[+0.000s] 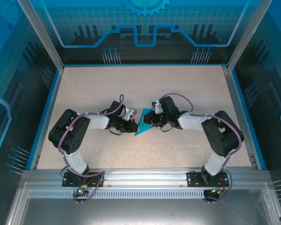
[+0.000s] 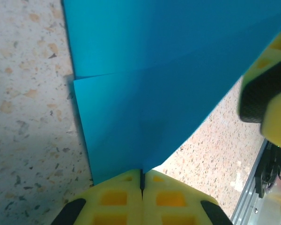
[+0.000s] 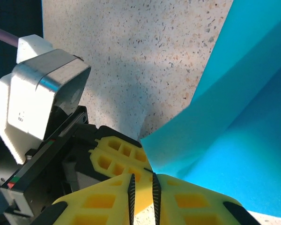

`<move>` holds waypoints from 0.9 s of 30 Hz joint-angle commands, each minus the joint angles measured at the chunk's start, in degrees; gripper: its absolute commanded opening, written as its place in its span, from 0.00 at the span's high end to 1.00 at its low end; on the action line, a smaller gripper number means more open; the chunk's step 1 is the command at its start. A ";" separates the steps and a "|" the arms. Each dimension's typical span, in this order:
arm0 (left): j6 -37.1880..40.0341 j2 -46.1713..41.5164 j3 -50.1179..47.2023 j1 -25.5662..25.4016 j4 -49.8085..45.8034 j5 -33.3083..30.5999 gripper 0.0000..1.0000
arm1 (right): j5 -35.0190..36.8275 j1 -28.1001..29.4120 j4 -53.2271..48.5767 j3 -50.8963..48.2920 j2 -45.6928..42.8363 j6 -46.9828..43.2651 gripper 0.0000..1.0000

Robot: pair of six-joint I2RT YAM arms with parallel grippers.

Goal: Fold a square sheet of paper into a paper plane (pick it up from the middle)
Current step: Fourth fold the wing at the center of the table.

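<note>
Top external view: folded sheet of paper [image 1: 144, 127] at middle of table [image 1: 192, 93], between both arms. Left end effector [image 2: 142, 176] clamped shut on its edge. Right end effector [image 3: 143, 180] narrowly parted beside paper's corner.

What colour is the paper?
The paper is plain teal-blue, clearest in the left wrist view.

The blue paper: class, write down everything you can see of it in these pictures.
The paper is thin, plain teal-blue and unmarked. It is partly folded: overlapping layers with straight creases form a pointed shape. It sits near the middle of the speckled table, between the two arms, and casts a shadow. The left fingers are shut on one edge. The right fingers, slightly apart, are close beside it; whether they touch it cannot be told.
</note>
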 commanded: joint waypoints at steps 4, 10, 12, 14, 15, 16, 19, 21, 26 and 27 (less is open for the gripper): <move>1.96 1.03 2.07 0.76 -2.41 3.19 0.99 | -1.43 -0.51 -1.29 4.53 2.97 -0.80 0.78; 1.40 0.08 1.95 0.94 -2.02 2.51 0.94 | -0.01 -0.64 -2.98 5.63 4.58 -0.82 0.77; 1.50 -0.58 1.75 0.95 -2.05 1.67 0.93 | 0.68 -0.77 -3.77 5.96 5.05 -1.11 0.77; 1.50 -1.20 1.59 1.01 -2.03 0.52 0.89 | 0.70 -0.89 -4.11 6.43 5.83 -1.27 0.77; 1.70 -1.25 1.68 1.01 -2.32 0.47 0.90 | 0.91 -0.98 -3.80 6.36 6.05 -1.13 0.77; 1.93 -1.01 1.98 0.99 -2.72 0.45 0.90 | 1.06 -1.16 -3.44 6.20 6.24 -0.85 0.77; 2.12 -0.12 2.33 0.98 -3.16 0.92 0.90 | 0.65 -1.25 -3.42 6.84 7.10 -0.88 0.77; 1.86 0.44 2.35 0.96 -3.18 0.98 0.91 | 1.30 -1.37 -4.38 7.14 7.36 -1.16 0.77; 1.54 1.13 2.70 1.05 -3.20 1.28 0.93 | 1.67 -1.69 -5.00 7.36 8.18 -1.43 0.78; 1.71 1.10 2.79 1.11 -3.54 0.92 0.94 | 1.77 -1.73 -5.25 7.39 8.40 -1.55 0.78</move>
